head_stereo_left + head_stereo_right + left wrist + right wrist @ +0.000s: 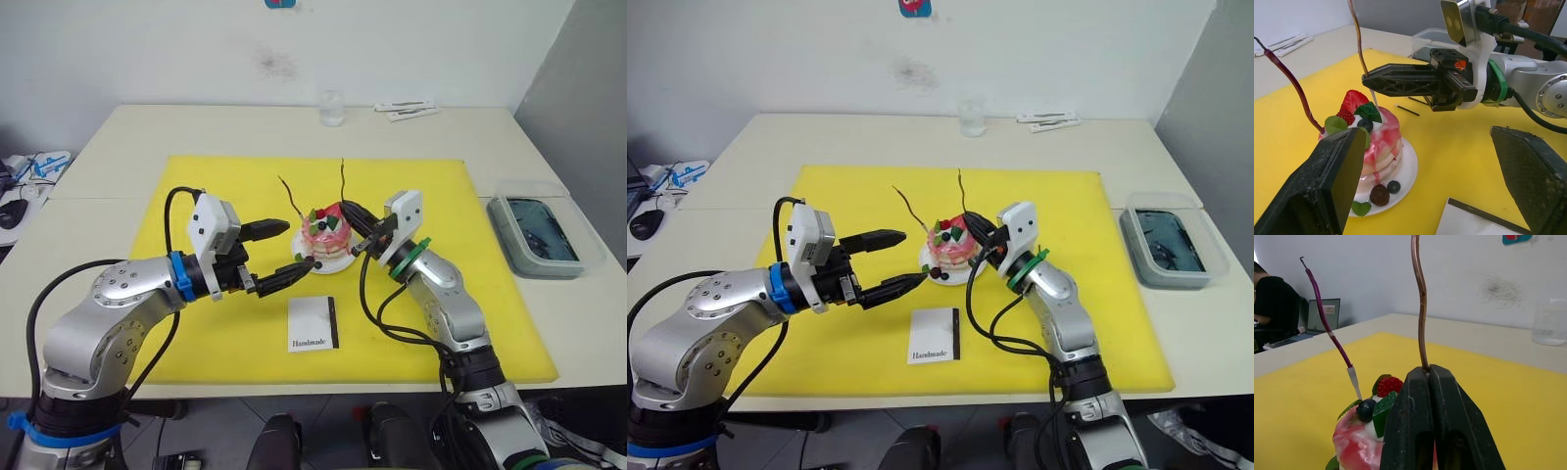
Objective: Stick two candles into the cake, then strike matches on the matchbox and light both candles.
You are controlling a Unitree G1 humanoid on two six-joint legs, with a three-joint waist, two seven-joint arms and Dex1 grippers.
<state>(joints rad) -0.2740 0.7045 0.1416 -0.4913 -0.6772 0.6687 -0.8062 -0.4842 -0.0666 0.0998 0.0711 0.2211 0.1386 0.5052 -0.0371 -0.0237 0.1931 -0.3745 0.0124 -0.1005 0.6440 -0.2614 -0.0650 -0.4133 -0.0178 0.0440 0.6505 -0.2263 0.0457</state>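
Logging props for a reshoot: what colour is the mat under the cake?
Plain bright yellow mat; clearest in the left eye view.

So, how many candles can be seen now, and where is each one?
2. One candle stands in the cake, leaning outward. The other candle is upright over the cake, clamped in the right gripper.

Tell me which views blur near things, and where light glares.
Left wrist view: own fingers loom big and soft, cake crisp. Right wrist view: right gripper shut on a candle, sharp; the person behind is hazy. Left eye view: even light, faint sheen on the tray; no hard glare.
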